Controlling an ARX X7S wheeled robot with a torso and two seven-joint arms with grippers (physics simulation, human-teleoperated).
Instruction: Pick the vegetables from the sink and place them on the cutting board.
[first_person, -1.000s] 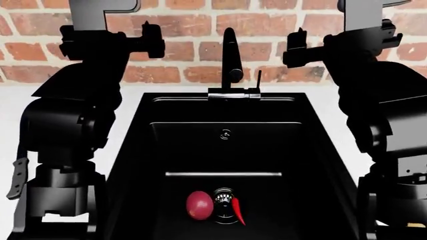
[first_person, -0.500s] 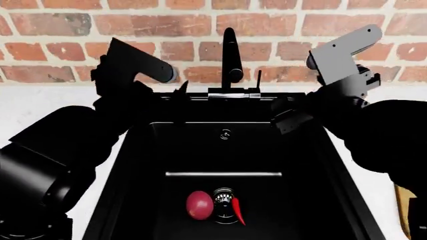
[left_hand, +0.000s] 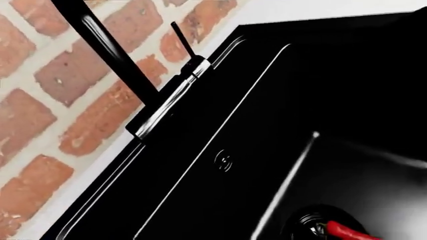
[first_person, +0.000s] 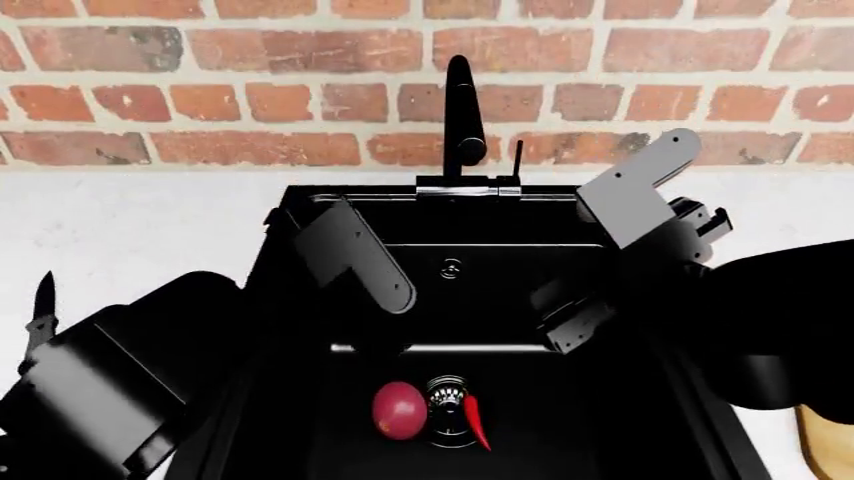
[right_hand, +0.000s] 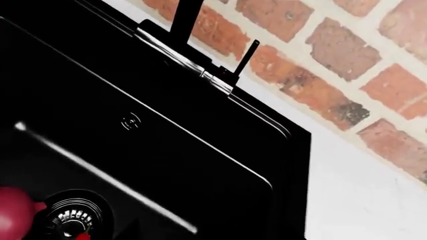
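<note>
I see the sink (first_person: 454, 300) as a deep black basin with steep walls set into a pale surface (first_person: 134, 220), its rim running close under the brick wall (first_person: 267, 100); the floor of the basin is mostly open, and so is the surface to either side. The onion (first_person: 399, 410) lies on the sink floor just left of the round drain (first_person: 449, 405), touching or nearly touching it, and the chili (first_person: 475, 420) lies along the drain's right edge. The faucet (first_person: 462, 115) stands at the middle of the back rim, a thin lever (first_person: 518, 158) beside it. A sliver of the board (first_person: 830, 445) shows at the far right edge, just beside the sink. My left arm (first_person: 354, 250) reaches in over the left wall, my right arm (first_person: 641, 215) over the right wall, both angled down above the vegetables. I cannot tell how far either pincer is open; neither wrist view shows its fingers, and nothing appears to be held.
</note>
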